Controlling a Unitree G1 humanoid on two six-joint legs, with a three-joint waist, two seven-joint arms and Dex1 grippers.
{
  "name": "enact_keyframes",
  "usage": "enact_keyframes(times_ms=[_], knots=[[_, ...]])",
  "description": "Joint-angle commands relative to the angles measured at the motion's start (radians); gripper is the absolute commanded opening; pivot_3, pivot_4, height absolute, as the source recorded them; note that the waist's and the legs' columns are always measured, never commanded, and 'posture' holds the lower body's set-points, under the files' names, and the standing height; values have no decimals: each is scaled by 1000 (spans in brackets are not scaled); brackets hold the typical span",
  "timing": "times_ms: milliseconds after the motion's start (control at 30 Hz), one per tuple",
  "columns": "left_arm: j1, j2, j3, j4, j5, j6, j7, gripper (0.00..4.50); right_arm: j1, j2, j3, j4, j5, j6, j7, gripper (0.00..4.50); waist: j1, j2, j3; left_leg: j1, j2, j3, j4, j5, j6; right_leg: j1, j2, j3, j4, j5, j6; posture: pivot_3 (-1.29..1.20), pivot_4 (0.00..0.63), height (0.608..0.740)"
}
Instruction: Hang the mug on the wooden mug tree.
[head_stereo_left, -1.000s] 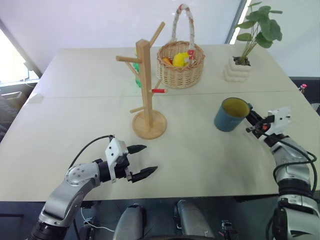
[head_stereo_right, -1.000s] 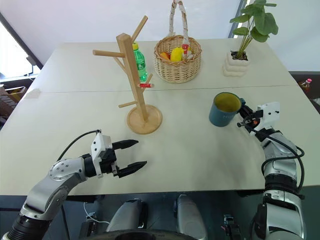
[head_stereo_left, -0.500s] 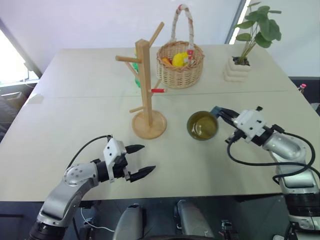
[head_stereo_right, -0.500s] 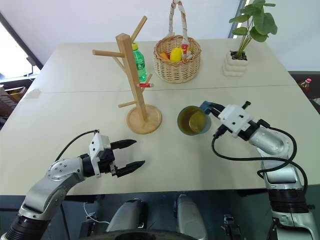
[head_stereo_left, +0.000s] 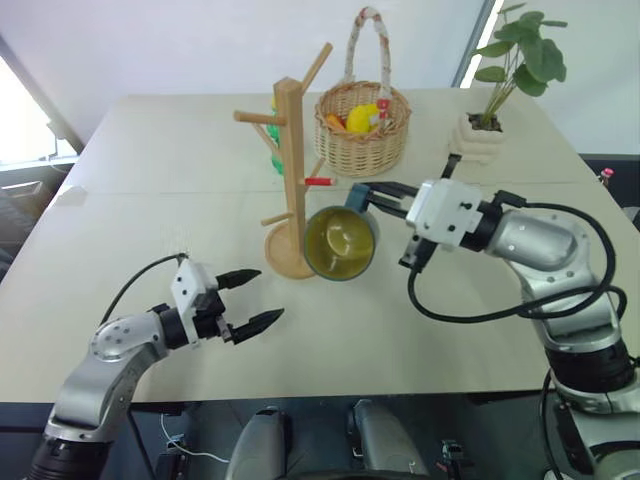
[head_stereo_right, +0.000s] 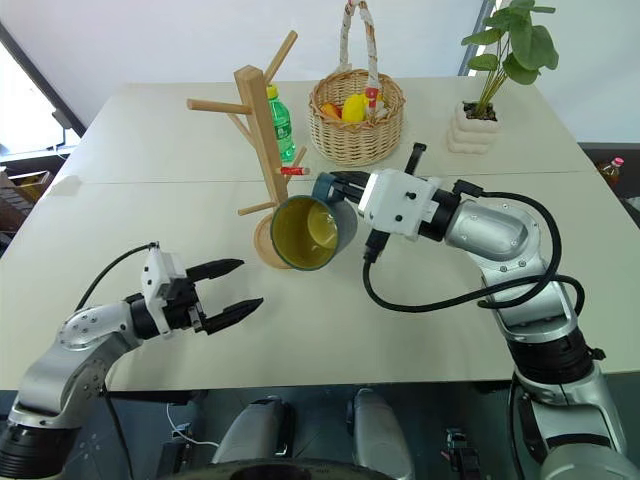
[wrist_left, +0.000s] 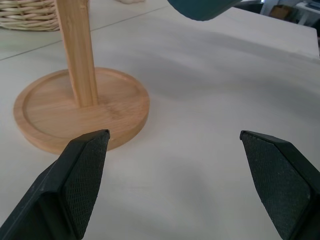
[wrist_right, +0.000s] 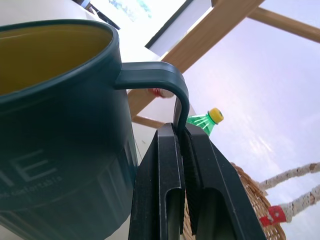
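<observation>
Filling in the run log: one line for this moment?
right gripper: shut on mug handle | mug: airborne beside mug tree | left gripper: open, empty

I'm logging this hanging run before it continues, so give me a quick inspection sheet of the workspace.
Surface: pale table, seam across it.
Job's things: mug tipped sideways, lifted beside wooden mug tree, not yet on a peg.
Clutter: wicker basket with fruit, green bottle, potted plant.
Grippers: right end effector shut on the mug's handle; left end effector open, low over the table.
Cables: black cables looping at both wrists.
Surroundings: window at left.
</observation>
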Motion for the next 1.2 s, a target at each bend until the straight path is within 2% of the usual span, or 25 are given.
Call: enact_keyframes(times_ms=[33, 500, 900, 1200], knots=[[4, 12, 33, -50, -32, 6, -5, 4500, -39, 4, 3, -12, -9, -12, 5, 61, 0, 0, 0, 0, 0, 0, 0, 0, 0, 0, 0, 0, 0, 0, 0, 0, 150, 740], [8, 28, 80, -92, -104, 29, -15, 4500, -190, 23, 64, 75, -94, 55, 2, 61, -1, 0, 0, 0, 0, 0, 0, 0, 0, -1, 0, 0, 0, 0, 0, 0, 150, 740], [-14, 1, 145, -114, -176, 31, 20, 4500, -235, 51, 122, 132, -147, 81, 13, 61, -2, 0, 0, 0, 0, 0, 0, 0, 0, -1, -1, 0, 0, 0, 0, 0, 150, 740], [-60, 16, 194, -117, -230, 57, 46, 4500, -257, 86, 147, 196, -200, 71, -4, 61, -1, 0, 0, -1, 0, 0, 0, 0, 0, -1, -1, 0, 0, 0, 0, 0, 150, 740]])
